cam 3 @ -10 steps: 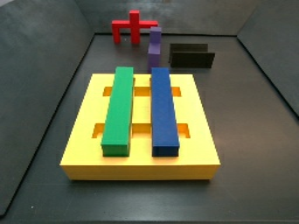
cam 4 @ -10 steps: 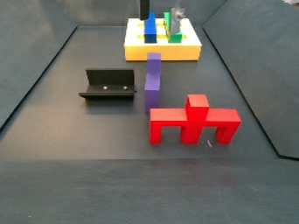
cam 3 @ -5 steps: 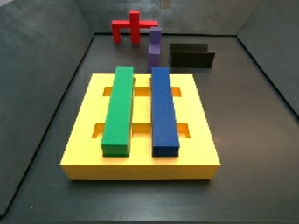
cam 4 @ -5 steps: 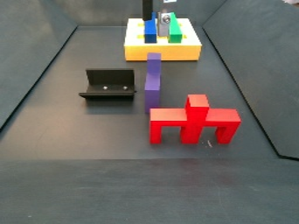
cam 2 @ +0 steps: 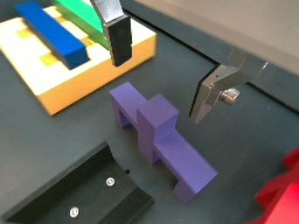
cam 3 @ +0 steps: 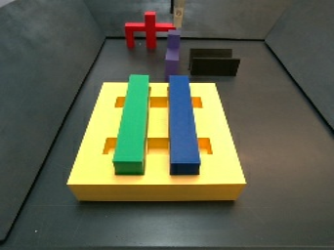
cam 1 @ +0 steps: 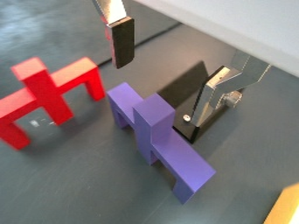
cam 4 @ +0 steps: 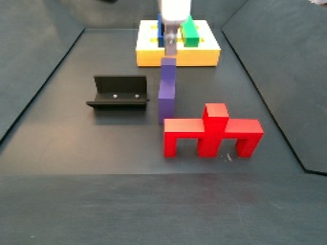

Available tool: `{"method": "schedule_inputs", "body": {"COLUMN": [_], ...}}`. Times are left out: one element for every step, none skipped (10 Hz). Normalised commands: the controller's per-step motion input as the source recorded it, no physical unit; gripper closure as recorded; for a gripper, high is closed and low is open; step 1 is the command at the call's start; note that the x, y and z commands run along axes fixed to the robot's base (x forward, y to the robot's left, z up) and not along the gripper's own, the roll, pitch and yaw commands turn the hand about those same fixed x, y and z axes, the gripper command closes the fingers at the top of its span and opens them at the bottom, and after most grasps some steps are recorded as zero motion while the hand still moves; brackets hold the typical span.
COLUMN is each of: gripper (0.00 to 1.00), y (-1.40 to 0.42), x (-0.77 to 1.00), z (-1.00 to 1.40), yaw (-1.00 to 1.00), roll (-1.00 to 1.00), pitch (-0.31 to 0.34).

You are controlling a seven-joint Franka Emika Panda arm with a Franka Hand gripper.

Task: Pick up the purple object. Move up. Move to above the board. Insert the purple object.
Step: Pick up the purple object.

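The purple object (cam 4: 167,86) stands upright on the dark floor between the red piece and the board. It shows in both wrist views (cam 1: 152,131) (cam 2: 158,140) and is small at the back in a side view (cam 3: 173,47). My gripper (cam 4: 171,43) is open and empty. It hangs above the purple object's middle, with one finger (cam 2: 118,39) on each side and clear of it (cam 1: 167,66). The yellow board (cam 3: 156,181) (cam 2: 82,83) holds a green bar (cam 3: 131,122) and a blue bar (cam 3: 183,122) in its slots.
A red piece (cam 4: 211,134) (cam 1: 47,87) stands just beyond the purple object's far end. The black fixture (cam 4: 118,93) (cam 1: 193,96) stands close beside the purple object. Dark walls enclose the floor.
My gripper has turned and come down a little toward the purple object and now hangs above its middle, still open. The pieces have not moved.
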Motion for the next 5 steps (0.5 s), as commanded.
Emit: {"method": "schedule_inputs", "body": {"gripper": [0.0, 0.0, 0.0, 0.0, 0.0], "y": [-0.03, 0.0, 0.0, 0.0, 0.0], "x": [0.33, 0.19, 0.0, -0.04, -0.22], "z": [-0.42, -0.42, -0.33, -0.31, -0.41], "yaw": [-0.61, -0.53, -0.25, -0.08, 0.02], "roll": [-0.1, -0.06, 0.0, 0.0, -0.07], "pitch": [0.023, 0.016, 0.0, 0.0, -0.071]}}
